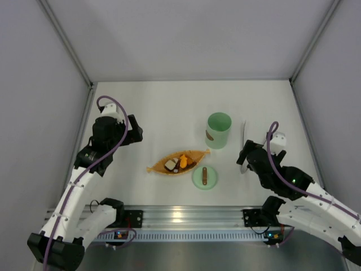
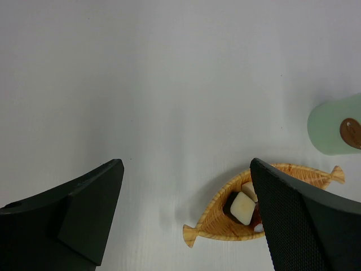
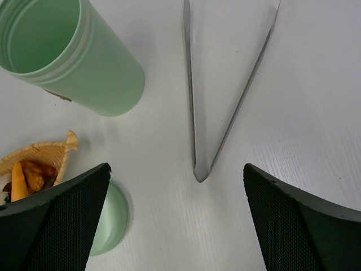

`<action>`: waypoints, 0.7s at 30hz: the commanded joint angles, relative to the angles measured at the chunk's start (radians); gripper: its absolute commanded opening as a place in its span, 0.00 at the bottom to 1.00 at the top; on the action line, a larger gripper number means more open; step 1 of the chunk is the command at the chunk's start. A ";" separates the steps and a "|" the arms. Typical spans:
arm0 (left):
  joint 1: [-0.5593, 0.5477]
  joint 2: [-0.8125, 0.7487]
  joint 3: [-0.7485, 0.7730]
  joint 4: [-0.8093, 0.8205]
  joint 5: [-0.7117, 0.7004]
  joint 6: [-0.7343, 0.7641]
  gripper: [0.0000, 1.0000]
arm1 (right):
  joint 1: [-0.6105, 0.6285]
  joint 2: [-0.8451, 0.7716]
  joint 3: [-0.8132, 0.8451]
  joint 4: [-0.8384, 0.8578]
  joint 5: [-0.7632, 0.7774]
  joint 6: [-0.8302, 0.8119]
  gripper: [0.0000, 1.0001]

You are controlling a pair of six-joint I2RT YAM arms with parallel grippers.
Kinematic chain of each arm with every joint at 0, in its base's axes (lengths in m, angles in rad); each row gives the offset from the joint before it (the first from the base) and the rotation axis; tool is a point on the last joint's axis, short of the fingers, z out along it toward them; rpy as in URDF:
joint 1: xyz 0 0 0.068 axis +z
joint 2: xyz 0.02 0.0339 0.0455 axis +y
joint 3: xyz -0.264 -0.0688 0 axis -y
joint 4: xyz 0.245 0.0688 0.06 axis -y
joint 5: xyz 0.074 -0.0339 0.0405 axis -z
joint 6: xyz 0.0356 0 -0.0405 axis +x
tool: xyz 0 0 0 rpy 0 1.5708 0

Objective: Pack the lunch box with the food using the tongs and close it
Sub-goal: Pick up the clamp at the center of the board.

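Right fingers (image 3: 51, 226) wide apart above tongs (image 3: 199, 172) lying on desk (image 1: 169, 107); left fingers (image 2: 73, 214) apart too, nothing held. Lunch box (image 1: 218, 130) upright, brown label (image 2: 351, 133) unreadable; lid (image 1: 204, 177) off, beside orange dish (image 1: 197, 152) w/ food (image 1: 183, 161).

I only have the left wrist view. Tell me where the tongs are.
Observer: The tongs lie flat on the table to the right of the lunch box, not touching it. Their joined end points toward the open right gripper.
Operator: Now find me the lid.
Observer: The lid lies handle up on the table, beside the near right end of the orange dish. The lunch box stands open.
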 commanded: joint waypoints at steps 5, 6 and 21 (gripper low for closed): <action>0.003 0.004 0.012 0.018 0.000 0.008 0.99 | -0.007 0.027 0.034 -0.031 0.035 0.032 1.00; 0.003 0.004 0.012 0.018 0.000 0.008 0.99 | -0.007 0.033 0.036 -0.034 0.035 0.035 0.99; 0.003 -0.001 0.014 0.018 0.002 0.009 0.99 | -0.200 0.206 -0.059 0.111 -0.084 0.001 0.99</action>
